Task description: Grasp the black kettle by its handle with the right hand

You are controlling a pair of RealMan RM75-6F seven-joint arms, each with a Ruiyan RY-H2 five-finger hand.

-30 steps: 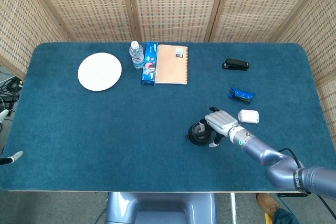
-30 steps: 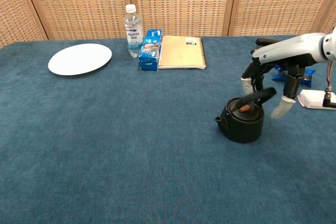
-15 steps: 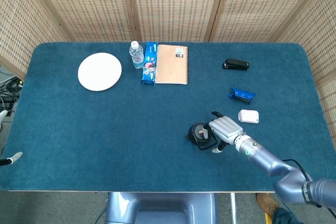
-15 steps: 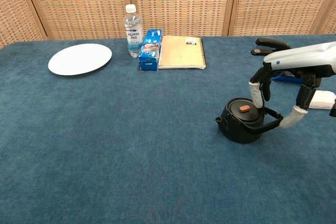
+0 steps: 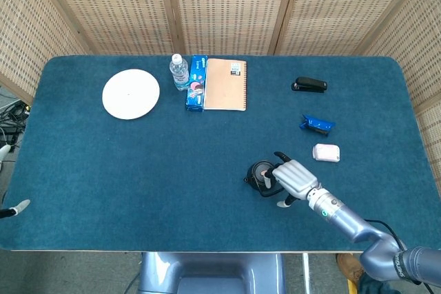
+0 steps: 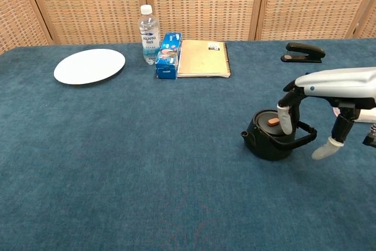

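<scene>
Chest view: right hand (image 6: 320,107) over black kettle (image 6: 269,136) handle (image 6: 299,139).

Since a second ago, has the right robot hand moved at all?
Yes. The right robot hand has dropped lower and drawn toward the robot, uncovering the black stapler in the chest view.

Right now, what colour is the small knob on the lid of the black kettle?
Orange-brown knob on the black kettle, clearest in the chest view.
</scene>
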